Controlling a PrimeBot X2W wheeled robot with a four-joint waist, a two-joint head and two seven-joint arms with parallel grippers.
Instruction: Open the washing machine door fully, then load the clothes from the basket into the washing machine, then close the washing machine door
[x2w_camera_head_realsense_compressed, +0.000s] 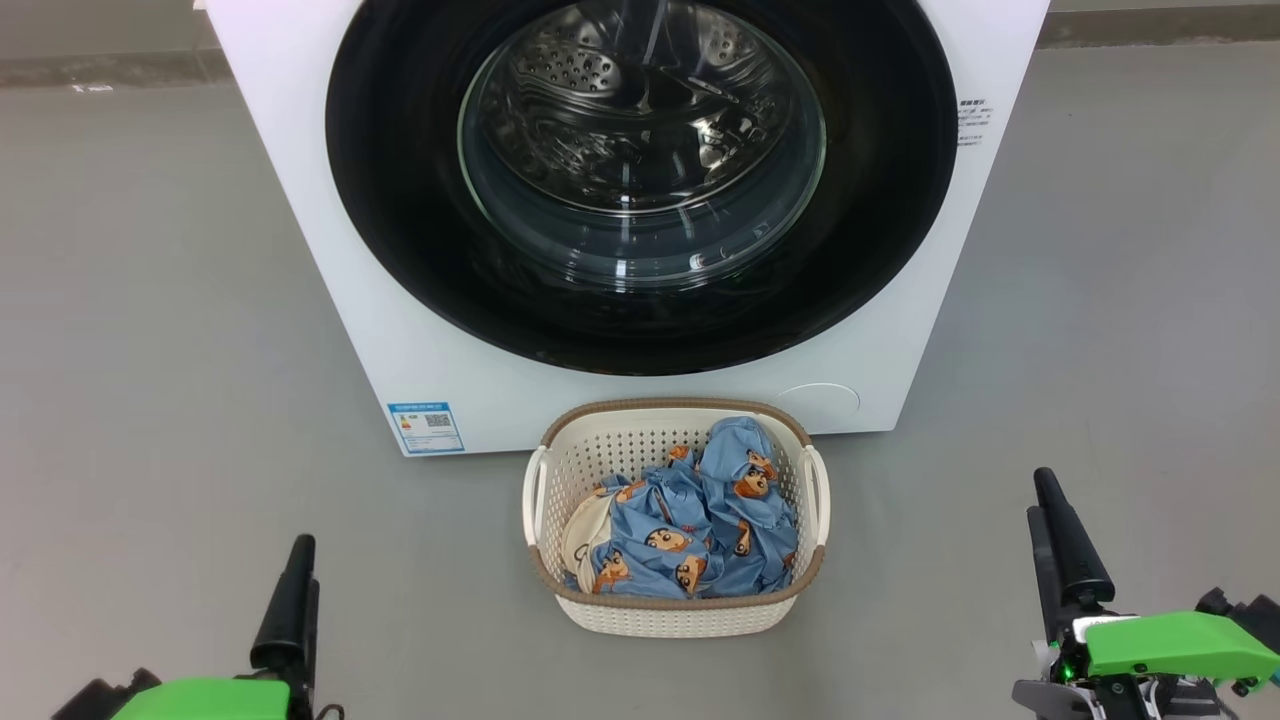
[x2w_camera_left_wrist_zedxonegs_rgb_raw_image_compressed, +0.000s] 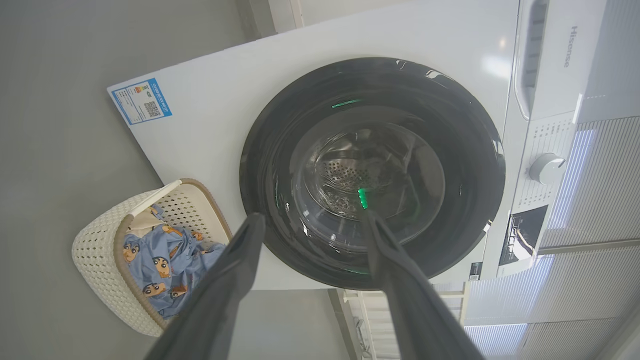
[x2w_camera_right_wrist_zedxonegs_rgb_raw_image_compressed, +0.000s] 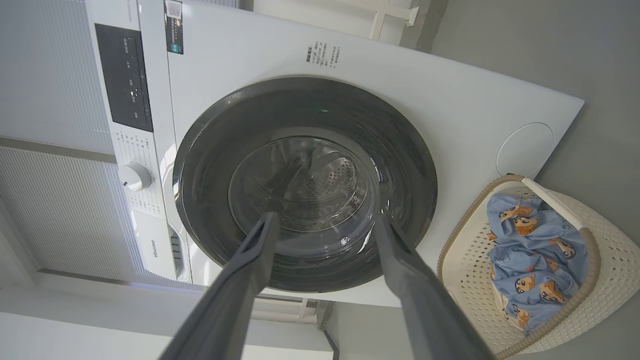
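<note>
head: high, looking forward-down at washing machine door (x2w_camera_head_realsense_compressed: 640, 180) and basket (x2w_camera_head_realsense_compressed: 675, 610), near | left wrist: low, rolled sideways, facing door from left | right wrist: mirrored, from right | shared: door, basket, clothes (x2w_camera_head_realsense_compressed: 690, 530)

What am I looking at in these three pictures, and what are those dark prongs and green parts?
One robot, three cameras. The head camera looks down at a white washing machine, its round door shut, and a basket of blue cartoon-print clothes on the grey floor. The dark prongs are its two grippers: left gripper, right gripper. The other two pictures come from cameras on each wrist, looking along those fingers, so the room looks tilted. Both grippers are open and hold nothing.
</note>
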